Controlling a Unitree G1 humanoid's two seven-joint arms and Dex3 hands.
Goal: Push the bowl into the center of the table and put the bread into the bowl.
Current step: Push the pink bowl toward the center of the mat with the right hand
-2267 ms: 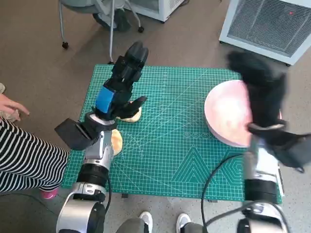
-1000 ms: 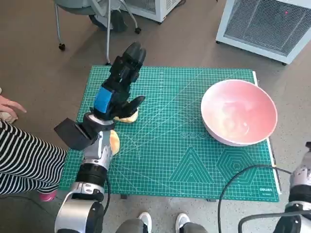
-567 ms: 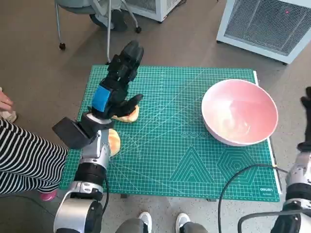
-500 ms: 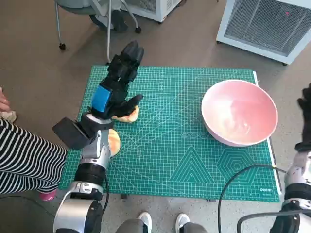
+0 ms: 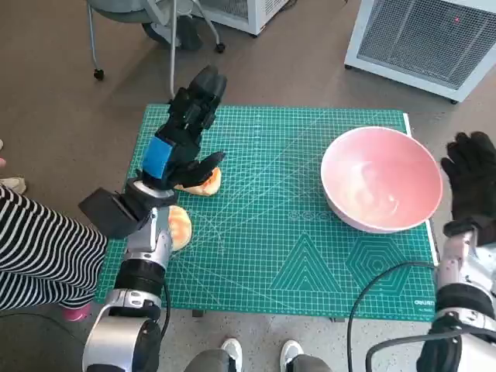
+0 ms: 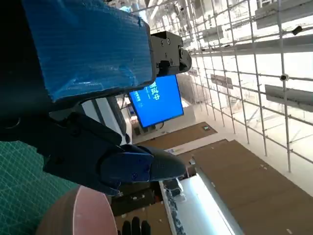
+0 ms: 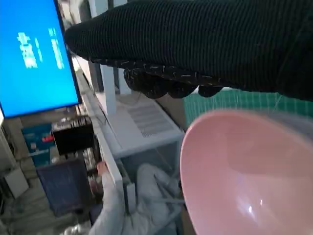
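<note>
1. Pink bowl [image 5: 381, 180] is sitting on the right part of the green cutting mat [image 5: 279, 256], near the mat's right edge and off its middle; I am seeing its pink inside filling the lower part of the right wrist view [image 7: 244, 176] as well

2. My right hand [image 5: 471, 177], in the black knitted glove, is hanging just beside the bowl's right rim, past the mat's right edge, with its fingers raised and slightly apart and nothing in them; I cannot tell whether the glove is touching the rim

3. My left hand [image 5: 180, 143], black with blue tape on its back, is reaching over the left part of the mat, its fingers stretching out long toward the far edge and gripping nothing

4. One piece of bread [image 5: 198, 180] is lying on the mat under that hand's thumb; I cannot tell whether the thumb is touching it

5. A second piece of bread [image 5: 179, 225] is lying nearer me, just beside the left forearm

6. A person's striped clothing [image 5: 39, 248] is showing at the left edge, and a white grilled unit [image 5: 422, 39] is standing on the floor beyond the table
</note>
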